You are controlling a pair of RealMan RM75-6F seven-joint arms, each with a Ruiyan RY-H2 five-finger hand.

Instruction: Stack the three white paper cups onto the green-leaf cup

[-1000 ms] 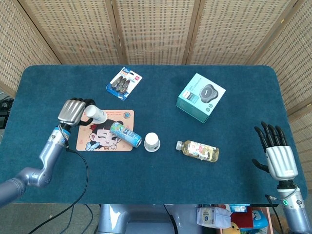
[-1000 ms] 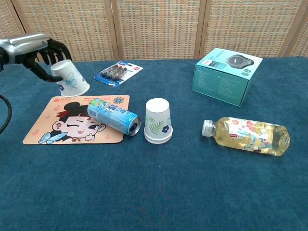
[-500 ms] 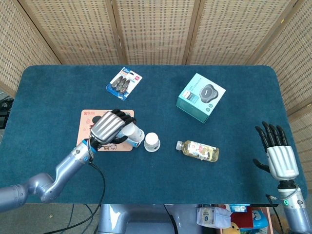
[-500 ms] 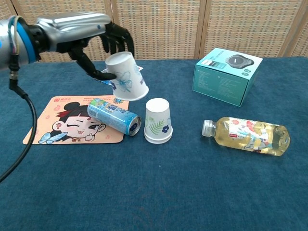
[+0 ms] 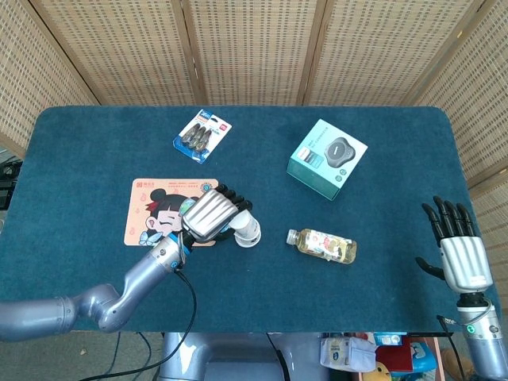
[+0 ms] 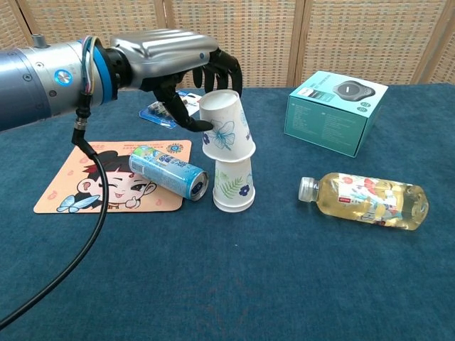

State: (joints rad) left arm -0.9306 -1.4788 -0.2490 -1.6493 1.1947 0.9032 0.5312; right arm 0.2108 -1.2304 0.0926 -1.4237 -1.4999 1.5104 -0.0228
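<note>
The green-leaf cup [image 6: 233, 185] stands upside down near the table's middle. My left hand [image 6: 186, 67] holds a white paper cup with a blue flower print [image 6: 226, 133], mouth down, directly over it; the held cup's rim overlaps the leaf cup's top. In the head view my left hand [image 5: 213, 214] covers only part of the held cup, and only a bit of the leaf cup [image 5: 251, 235] shows. My right hand [image 5: 456, 246] hovers open at the table's right edge, fingers spread, holding nothing. No other white cups show.
A drink can [image 6: 168, 172] lies on its side on a cartoon mat [image 6: 92, 192], just left of the cups. A plastic bottle [image 6: 365, 199] lies to the right. A teal box [image 6: 335, 111] and a blister pack [image 5: 203, 136] sit further back.
My left hand has carried the blue-flower cup rightward from above the mat and can to directly over the green-leaf cup, raising it a little. The right hand has barely moved.
</note>
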